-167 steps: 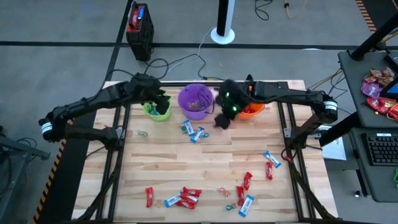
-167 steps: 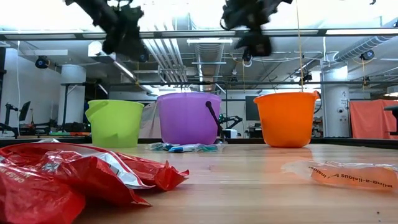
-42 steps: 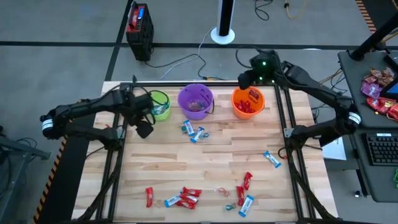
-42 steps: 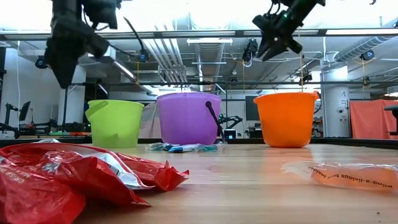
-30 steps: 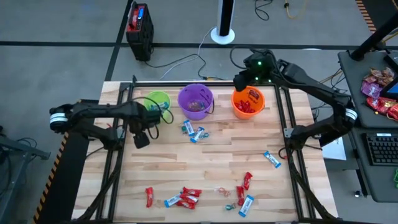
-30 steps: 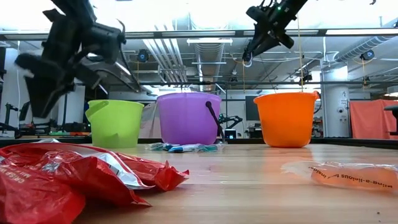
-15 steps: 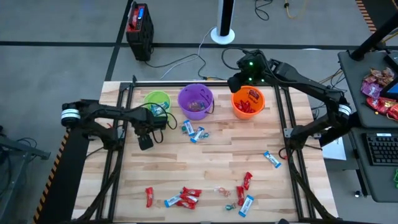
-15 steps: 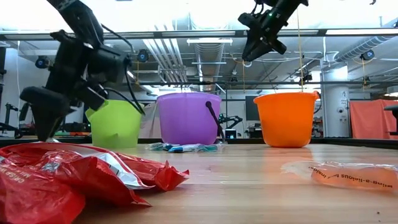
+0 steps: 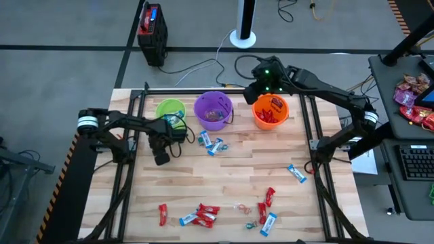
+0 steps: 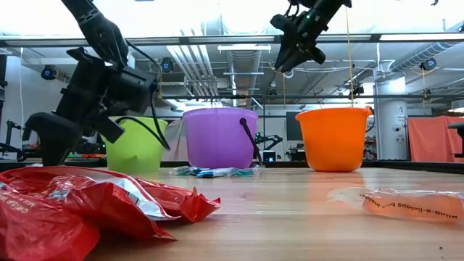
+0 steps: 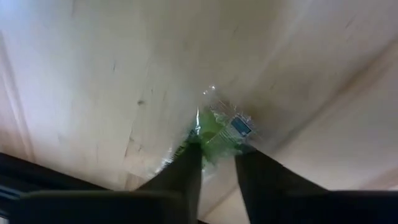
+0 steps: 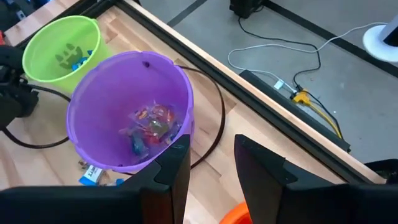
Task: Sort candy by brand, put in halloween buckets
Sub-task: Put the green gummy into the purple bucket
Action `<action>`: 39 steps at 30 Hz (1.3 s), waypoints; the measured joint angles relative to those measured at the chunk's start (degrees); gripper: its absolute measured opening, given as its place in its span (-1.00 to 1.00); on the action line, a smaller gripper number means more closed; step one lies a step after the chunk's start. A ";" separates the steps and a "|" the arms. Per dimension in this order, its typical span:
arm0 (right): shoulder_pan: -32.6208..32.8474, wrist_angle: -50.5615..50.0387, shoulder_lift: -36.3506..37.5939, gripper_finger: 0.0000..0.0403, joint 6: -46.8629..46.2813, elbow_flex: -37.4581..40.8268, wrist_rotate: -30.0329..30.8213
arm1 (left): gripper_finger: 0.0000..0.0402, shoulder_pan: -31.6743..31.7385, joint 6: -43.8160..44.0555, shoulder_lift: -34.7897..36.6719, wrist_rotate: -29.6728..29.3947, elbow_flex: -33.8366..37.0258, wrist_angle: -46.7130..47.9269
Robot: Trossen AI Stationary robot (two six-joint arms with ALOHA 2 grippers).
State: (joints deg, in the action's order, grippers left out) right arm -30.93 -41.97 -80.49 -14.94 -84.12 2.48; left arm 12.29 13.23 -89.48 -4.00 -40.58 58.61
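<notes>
Three buckets stand at the far edge: lime green (image 9: 171,110), purple (image 9: 214,110) and orange (image 9: 270,112). My left gripper (image 9: 161,157) is low over the table's left part, near the green bucket, pointing down. It is closing, and a small clear-greenish candy (image 11: 217,129) lies on the wood between its fingertips (image 11: 194,158). My right gripper (image 9: 256,85) is open and empty, high above the gap between the purple and orange buckets. The purple bucket (image 12: 134,118) holds some candy. Red and blue-white candies lie near the purple bucket (image 9: 211,144) and along the near edge (image 9: 200,215). My left gripper comes from above, pointing down, one fingertip at each side of the greenish candy's wrapper (image 11: 208,140). Whether the fingers touch it, I cannot tell. The candy lies flat on the table.
More candies lie at the right (image 9: 296,173) and near right (image 9: 269,196). A red wrapper (image 10: 87,210) and an orange-tinted one (image 10: 406,203) sit close to the low camera. Black frame rails (image 9: 129,169) run along both table sides. A heap of candy bags (image 9: 415,102) lies off the table, right.
My left gripper has come down from beside the green bucket toward the table, drifting slightly toward the near edge, and now stands low over the greenish candy. My right gripper has moved toward the table's far edge, staying high.
</notes>
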 joint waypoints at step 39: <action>16.82 40.79 -9.83 -0.25 13.20 -4.93 -20.86 | -1.00 -1.79 -0.62 41.55 11.37 -12.26 -56.30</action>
State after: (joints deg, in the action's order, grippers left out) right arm -14.11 -1.18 -90.32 -1.73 -89.04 -18.38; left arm 10.50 12.61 -47.93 7.37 -52.84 2.31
